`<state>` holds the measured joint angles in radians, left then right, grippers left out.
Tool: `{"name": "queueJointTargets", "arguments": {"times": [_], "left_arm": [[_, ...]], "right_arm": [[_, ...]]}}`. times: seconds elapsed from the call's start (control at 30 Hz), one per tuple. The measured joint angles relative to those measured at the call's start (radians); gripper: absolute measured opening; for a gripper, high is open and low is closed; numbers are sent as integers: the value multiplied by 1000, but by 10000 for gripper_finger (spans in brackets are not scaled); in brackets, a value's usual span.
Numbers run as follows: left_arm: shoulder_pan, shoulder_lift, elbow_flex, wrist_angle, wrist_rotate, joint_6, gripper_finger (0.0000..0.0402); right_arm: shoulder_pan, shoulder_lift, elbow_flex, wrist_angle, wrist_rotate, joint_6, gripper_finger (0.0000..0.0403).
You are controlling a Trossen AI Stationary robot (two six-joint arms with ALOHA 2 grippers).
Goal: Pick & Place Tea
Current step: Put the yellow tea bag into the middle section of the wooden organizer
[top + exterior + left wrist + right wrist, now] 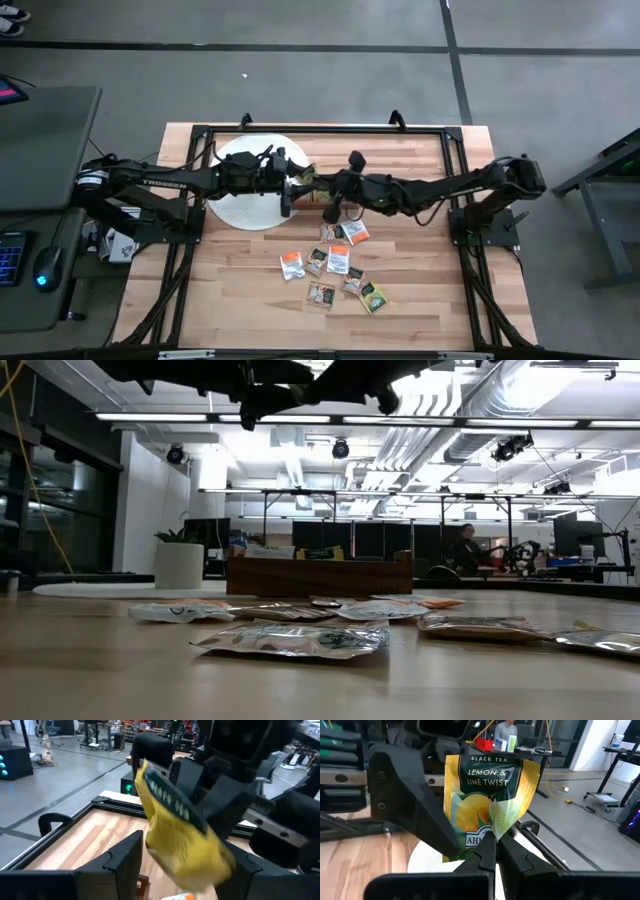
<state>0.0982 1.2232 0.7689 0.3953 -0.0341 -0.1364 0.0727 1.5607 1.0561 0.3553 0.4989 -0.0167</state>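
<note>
A yellow-and-green tea sachet (485,795), printed "Lemon & Lime Twist", is held high above the table between my two grippers. My right gripper (495,840) (320,184) comes from the table's right and is shut on it. My left gripper (185,862) (291,186) faces it from the left, open, with one finger (122,855) on either side of the sachet (180,830); whether they touch it I cannot tell. Several more sachets (335,265) (300,638) lie flat on the table nearer the front. My right gripper pinches the sachet's lower edge (494,827) between its two shut fingers, about mid-width, where the foil creases. The fingers point roughly level toward the table's left. The sachet stands up from the fingertips, lifted clear of everything below.
A long brown wooden box (320,575) (325,198) stands below the grippers, beyond the loose sachets. A large white round disc (245,190) lies under the left arm. A black frame (330,128) runs around the table's edges. A person (507,730) shows in the room beyond.
</note>
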Motion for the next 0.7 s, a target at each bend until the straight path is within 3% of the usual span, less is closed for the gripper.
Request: {"name": "queueJointTargets", "arguments": {"times": [0.13,0.37,0.53,0.7], "left_arm": [[0,0,0,-1,-11,0,161],[0,0,0,-17,-26,20,18],[0,0,0,-46,-34,20,15],[-1,0,0,-69,-31,27,6]], "right_arm": [[0,8,28,-21,0,-11,0],[0,1,29,-45,30,-34,0],[0,1,29,-77,26,-36,2],[0,1,29,-90,4,-36,28]]}}
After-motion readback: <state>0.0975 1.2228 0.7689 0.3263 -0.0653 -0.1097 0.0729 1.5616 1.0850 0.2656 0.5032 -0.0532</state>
